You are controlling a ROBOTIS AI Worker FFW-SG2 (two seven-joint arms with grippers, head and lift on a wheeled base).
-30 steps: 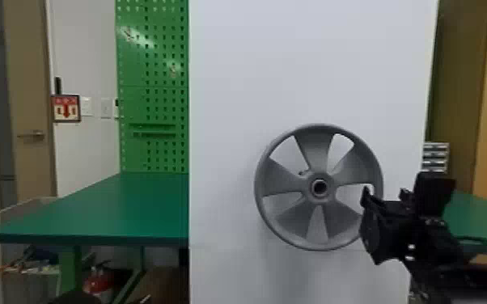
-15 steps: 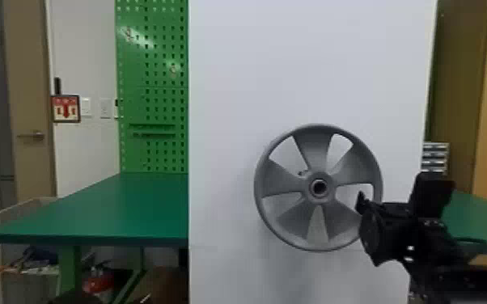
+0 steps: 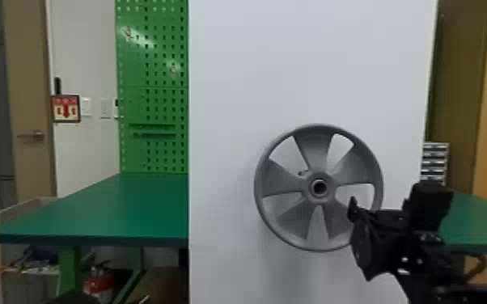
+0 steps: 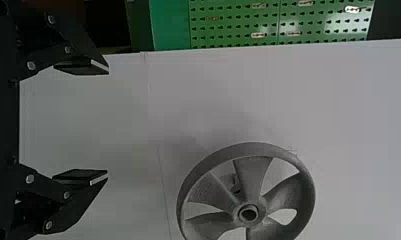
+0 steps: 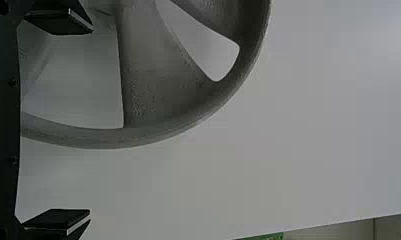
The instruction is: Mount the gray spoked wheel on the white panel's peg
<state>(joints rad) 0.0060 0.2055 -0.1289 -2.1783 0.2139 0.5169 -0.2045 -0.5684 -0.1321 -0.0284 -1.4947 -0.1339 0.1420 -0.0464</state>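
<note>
- Leaves bare white panel [image 3: 311,60] all around gray spoked wheel [image 3: 315,147], with more room left than right.
- Sits ahead of left gripper [image 4: 108,123], well apart from wide-spread jaws.
- Crosses, at the rim, the gap between right gripper's [image 3: 380,216] spread jaws.
- Runs partly behind right gripper in head view; cannot make out peg at hub.

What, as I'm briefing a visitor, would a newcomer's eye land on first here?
The big gray wheel, dark against the white panel, a little below the middle of the head view. Next comes the black right pincer, fingers spread, by the wheel's lower right in that view. Then the bright green pegboard, left of the panel.
</note>
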